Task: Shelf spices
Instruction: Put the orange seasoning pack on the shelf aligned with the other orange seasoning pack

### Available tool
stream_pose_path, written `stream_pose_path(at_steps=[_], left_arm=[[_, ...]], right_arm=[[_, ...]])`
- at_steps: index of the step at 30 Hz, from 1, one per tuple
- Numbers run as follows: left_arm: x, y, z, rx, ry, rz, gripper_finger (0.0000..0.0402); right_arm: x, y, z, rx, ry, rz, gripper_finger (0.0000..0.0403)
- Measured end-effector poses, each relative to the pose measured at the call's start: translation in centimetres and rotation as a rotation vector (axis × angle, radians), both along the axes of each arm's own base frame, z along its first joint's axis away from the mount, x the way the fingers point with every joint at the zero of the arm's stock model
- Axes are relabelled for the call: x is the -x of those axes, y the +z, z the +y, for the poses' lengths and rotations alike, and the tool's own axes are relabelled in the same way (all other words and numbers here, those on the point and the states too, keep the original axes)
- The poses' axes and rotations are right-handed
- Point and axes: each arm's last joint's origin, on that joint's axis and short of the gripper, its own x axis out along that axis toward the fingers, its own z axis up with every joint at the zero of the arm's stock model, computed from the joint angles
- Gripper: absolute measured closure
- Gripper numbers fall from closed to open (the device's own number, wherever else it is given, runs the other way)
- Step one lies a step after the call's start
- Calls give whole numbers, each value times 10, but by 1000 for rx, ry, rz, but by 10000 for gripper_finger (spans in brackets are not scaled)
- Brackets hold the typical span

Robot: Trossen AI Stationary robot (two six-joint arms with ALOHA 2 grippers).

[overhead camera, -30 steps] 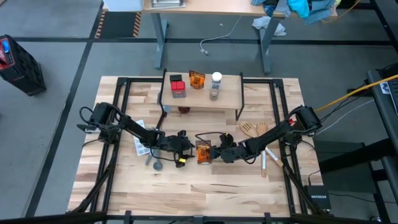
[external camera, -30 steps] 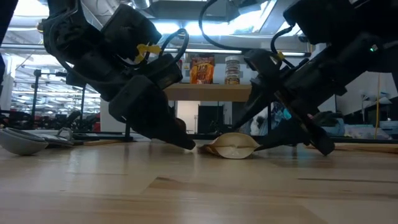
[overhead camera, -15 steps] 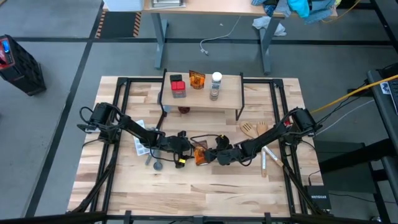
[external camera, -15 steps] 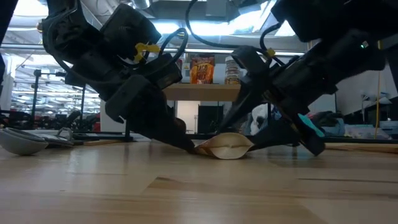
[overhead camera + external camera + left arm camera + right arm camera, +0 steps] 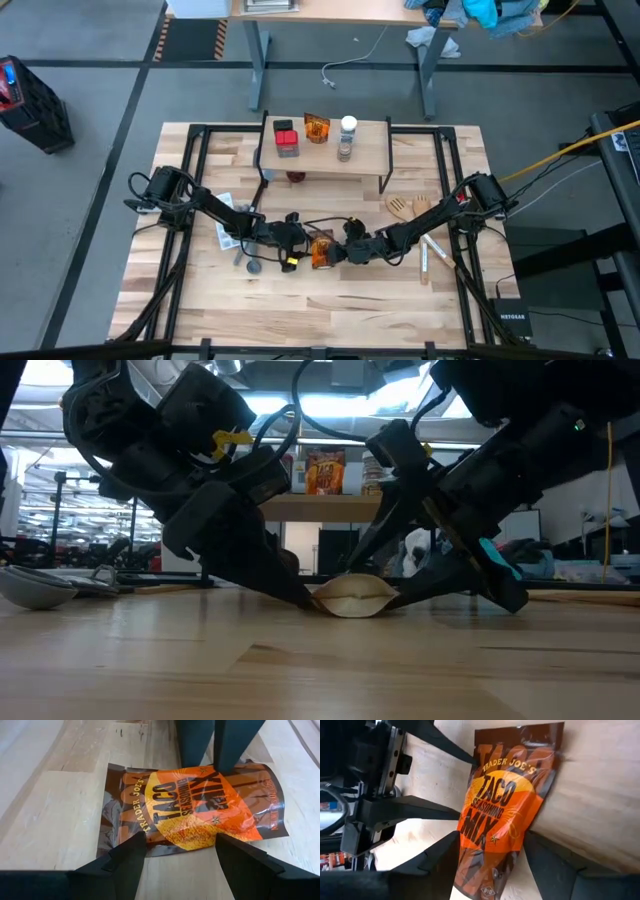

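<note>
Nearer the camera than the small light-wood shelf on black metal legs (image 5: 325, 150), flat on the plank-topped wooden table (image 5: 320, 310): an orange and dark-brown foil packet (image 5: 321, 249), printed "TRADER JOE'S" and "TACO SEASONING MIX" (image 5: 190, 810). Left gripper (image 5: 300, 250) at the packet's one long side, fingers spread apart, tips low on the wood either side of the packet's edge, nothing clamped. Right gripper (image 5: 340, 251) at the opposite long side, likewise parted, fingers (image 5: 435, 857) flanking the packet's lower end without pinching it. Seen level across the table, both sets of dark fingers angled down to the puffed packet (image 5: 350, 596) from either side.

On top of the shelf: a red-topped box (image 5: 284, 130) over a dark grey square tin (image 5: 288, 148), a second orange packet standing upright (image 5: 317, 128), labels too small to read, and a white-capped jar (image 5: 347, 127). Under the shelf, a small brown-capped jar (image 5: 296, 177). Beside the shelf's right leg, a wooden spatula (image 5: 405, 207).
</note>
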Motion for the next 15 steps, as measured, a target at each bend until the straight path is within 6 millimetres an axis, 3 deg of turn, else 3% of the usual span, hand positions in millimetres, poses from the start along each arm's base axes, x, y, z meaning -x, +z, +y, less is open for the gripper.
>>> stream_pose_path(at_steps=[15], left_arm=[[1,-4,-2,-3,-6,18,167]], right_arm=[[12,12,-5,109,10,86,176]])
